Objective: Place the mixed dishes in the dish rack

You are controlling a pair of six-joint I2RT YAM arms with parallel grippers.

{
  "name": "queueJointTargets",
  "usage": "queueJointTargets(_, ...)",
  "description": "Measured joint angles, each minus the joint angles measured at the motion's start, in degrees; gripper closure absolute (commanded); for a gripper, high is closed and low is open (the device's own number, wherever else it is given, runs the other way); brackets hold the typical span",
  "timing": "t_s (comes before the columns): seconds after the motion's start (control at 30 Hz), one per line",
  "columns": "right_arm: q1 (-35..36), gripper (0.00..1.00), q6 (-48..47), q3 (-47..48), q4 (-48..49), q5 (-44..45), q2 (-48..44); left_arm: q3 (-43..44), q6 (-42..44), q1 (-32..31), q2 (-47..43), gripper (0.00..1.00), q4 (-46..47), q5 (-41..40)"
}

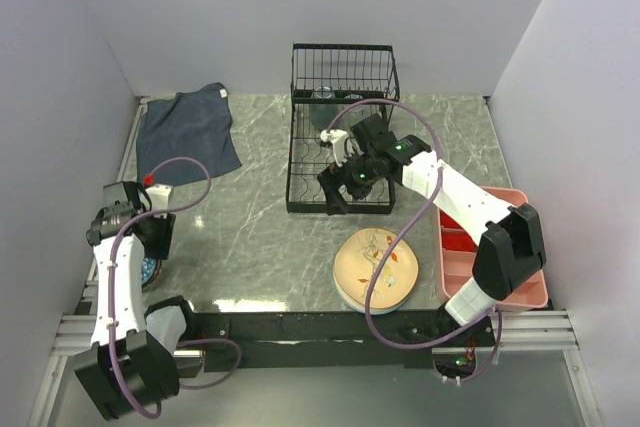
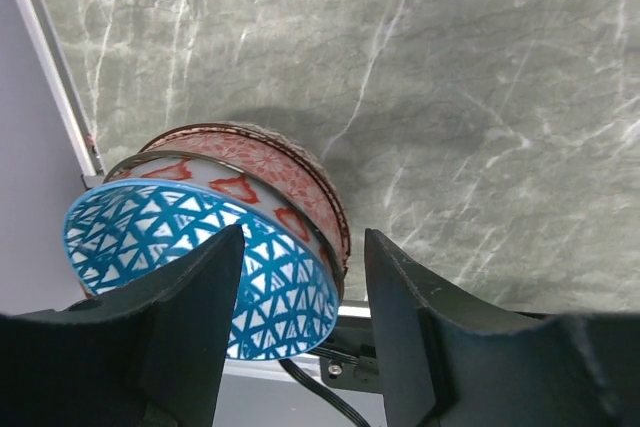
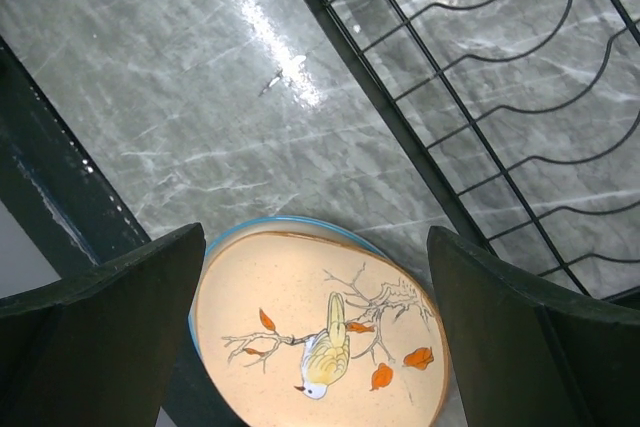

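The table (image 3: pixel 200 97) is glossy marble-look, the dish rack (image 1: pixel 340 67) black wire, the peach plate (image 3: pixel 320 337) glazed, the cloth (image 1: pixel 190 132) matt.

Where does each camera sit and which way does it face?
Top external: above and behind, looking down at the table; left arm, right arm show.
Left wrist: looks down past the left end effector at stacked bowls.
Right wrist: looks down past the right end effector at plate and dish rack.
Shared: plate and rack, in top and right wrist.
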Motion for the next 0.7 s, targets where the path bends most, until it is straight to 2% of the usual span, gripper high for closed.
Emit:
queueJointTargets(0.07,0.0,0.0,0.07,-0.83,0.33,0.63,-0.66,0.0,-0.35,0.0,0.11,0.49,0.0,0.59)
queueJointTargets(0.13,0.0,0.0,0.07,-1.79,0.5,1.01,-1.36,0.0,-0.68,0.0,0.44,0.57,-0.11,1.31)
queueJointTargets(0.37,-0.15,0.0,0.07,-4.2,1.81,2.58,-3.02,0.02,-1.25,0.09,1.22,0.62,-0.96,2.93)
queueJointTargets(0.4,-0.17,0.0,0.07,-4.39,2.03,2.71,-3.06,0.02,-1.29,0.11,1.29,0.67,-0.98,2.93)
queueJointTargets(0.57,-0.52,0.0,0.09,-5.09,2.89,3.26,-3.08,0.02,-2.01,0.15,1.9,0.76,-1.18,2.54)
queueJointTargets(0.7,-0.68,0.0,0.15,-5.09,3.3,3.39,-3.08,0.02,-2.34,0.17,1.88,0.9,-1.73,2.29)
